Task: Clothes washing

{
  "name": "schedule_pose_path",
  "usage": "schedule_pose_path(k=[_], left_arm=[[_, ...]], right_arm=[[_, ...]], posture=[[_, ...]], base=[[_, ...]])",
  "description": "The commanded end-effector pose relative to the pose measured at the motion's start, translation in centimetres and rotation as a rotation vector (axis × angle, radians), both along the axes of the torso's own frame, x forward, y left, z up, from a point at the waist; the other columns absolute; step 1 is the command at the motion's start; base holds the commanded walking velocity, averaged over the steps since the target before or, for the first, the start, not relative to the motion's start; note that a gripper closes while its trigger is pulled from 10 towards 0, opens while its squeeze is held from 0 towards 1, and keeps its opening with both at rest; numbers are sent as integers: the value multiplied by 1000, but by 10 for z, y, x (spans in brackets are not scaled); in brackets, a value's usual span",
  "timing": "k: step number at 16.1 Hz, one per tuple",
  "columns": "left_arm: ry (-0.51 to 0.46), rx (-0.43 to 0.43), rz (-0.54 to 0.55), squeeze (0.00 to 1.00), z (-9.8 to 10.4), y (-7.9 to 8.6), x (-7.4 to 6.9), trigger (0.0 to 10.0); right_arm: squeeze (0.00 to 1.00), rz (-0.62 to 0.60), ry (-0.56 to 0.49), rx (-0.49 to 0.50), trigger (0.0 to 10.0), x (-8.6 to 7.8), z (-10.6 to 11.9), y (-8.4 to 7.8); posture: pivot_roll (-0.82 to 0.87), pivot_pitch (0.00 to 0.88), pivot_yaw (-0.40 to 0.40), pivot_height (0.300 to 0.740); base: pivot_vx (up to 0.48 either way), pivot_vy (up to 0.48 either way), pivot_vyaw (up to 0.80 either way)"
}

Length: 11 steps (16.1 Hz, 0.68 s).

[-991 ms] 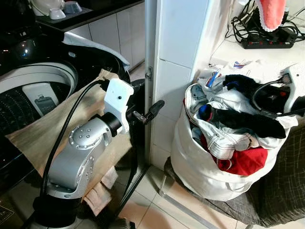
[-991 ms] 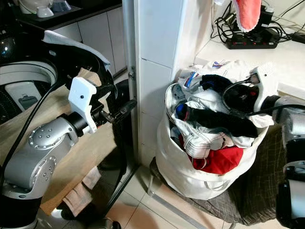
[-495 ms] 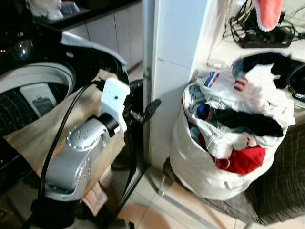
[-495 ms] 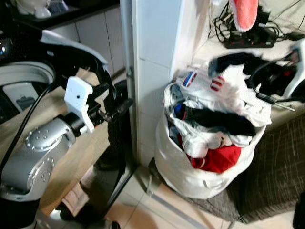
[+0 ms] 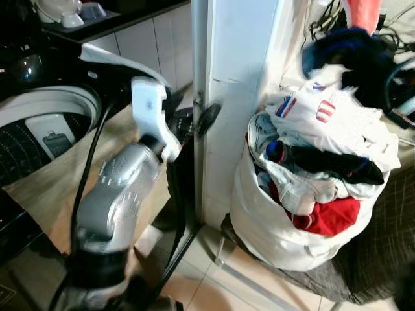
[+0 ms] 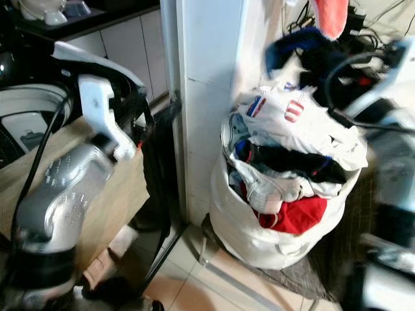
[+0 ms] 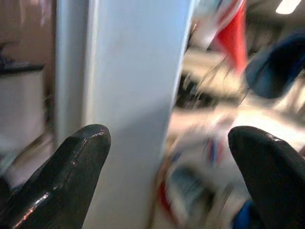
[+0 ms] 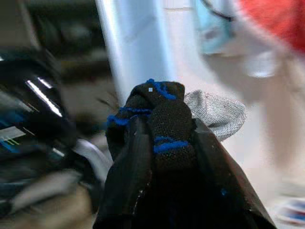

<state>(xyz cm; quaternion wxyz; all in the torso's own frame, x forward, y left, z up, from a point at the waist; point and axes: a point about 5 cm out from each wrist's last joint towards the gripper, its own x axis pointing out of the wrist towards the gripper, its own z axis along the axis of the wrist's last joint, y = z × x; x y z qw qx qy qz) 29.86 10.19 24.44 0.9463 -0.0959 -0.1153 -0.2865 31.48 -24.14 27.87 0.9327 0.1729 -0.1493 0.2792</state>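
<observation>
Two grippers are at work in my feed. The right gripper (image 8: 162, 157) has its black fingers closed on a dark garment with blue trim (image 8: 159, 119), and a grey piece of fabric (image 8: 217, 112) shows just behind that bundle. In the head views I see the dark garment with blue trim (image 5: 353, 58) raised above the top rim of the white laundry bag (image 5: 279, 227), near the right arm's cable (image 6: 343, 65), though motion blur hides the fingers there. The white laundry bag stands on a dark seat with metal legs beside the white tiled pillar (image 5: 237, 78), overfilled: a white garment with flag patches (image 5: 324, 116) lies on top, a black garment (image 5: 331, 162) crosses below it, and a red garment (image 5: 334, 217) bulges at the bag's front rim. The left gripper (image 7: 167, 157) is spread wide and holds nothing, its fingers (image 7: 71, 167) on either side of the pillar's front corner in my left wrist feed. I see the left arm (image 5: 120, 188) raised in front of a beige cloth (image 5: 45, 181) draped over the front edge of the washing machine (image 5: 39, 123), whose lid stands open on the left.
</observation>
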Motion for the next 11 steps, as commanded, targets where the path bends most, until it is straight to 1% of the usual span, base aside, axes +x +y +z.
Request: schedule_pose_path(k=[1, 2, 3, 4, 5, 6, 7, 8, 9, 10, 11], left_arm=[[-85, 16, 2, 1000, 10, 0, -1, 10000], [-168, 81, 9, 1000, 17, -1, -4, 10000], [-266, 165, 18, 1000, 24, -2, -7, 10000], [-317, 212, 17, 1000, 29, -3, -9, 10000], [-351, 210, 8, 1000, 36, -3, -11, 10000], [-401, 264, -7, 1000, 40, -5, -13, 10000], [-419, 292, -11, 1000, 40, -5, -14, 10000], [-467, 415, -22, 1000, 38, -9, -14, 10000], [-490, 484, -35, 1000, 36, -11, -15, 10000], [-511, 553, -74, 1000, 32, -16, -16, 10000], [-495, 540, -133, 1000, 29, -22, -19, 10000]], right_arm=[[0, 25, -11, 47, 0, -4, 7, 6], [0, 52, 9, 43, 0, -3, 3, 16], [0, 87, 22, 47, 0, -3, 2, 25], [0, 123, 30, 46, 0, -5, 2, 32], [0, 154, 42, 27, 0, -7, 2, 39], [0, 180, 49, 14, 0, -9, 3, 43], [0, 186, 52, 12, 0, -10, 3, 44], [0, 210, 57, -15, 0, -11, 4, 49], [0, 221, 59, -37, 0, -12, 3, 51], [0, 238, 66, -71, 0, -14, 2, 54], [0, 264, 73, -83, 0, -16, 3, 59]], posture=[[-27, 0, 22, 740], [-27, 0, 19, 740], [-25, 0, 14, 740], [-23, 0, 11, 740], [-23, 0, 9, 740], [-22, 0, 7, 740], [-22, 0, 5, 740], [-23, 0, 4, 740], [-22, 0, 4, 740], [-24, 0, 6, 740], [-27, 0, 7, 740]], base=[[0, 0, 0], [0, 0, 0], [0, 0, 0], [0, 0, 0], [0, 0, 0], [0, 0, 0], [0, 0, 0], [0, 0, 0], [0, 0, 0], [0, 0, 0], [0, 0, 0]])
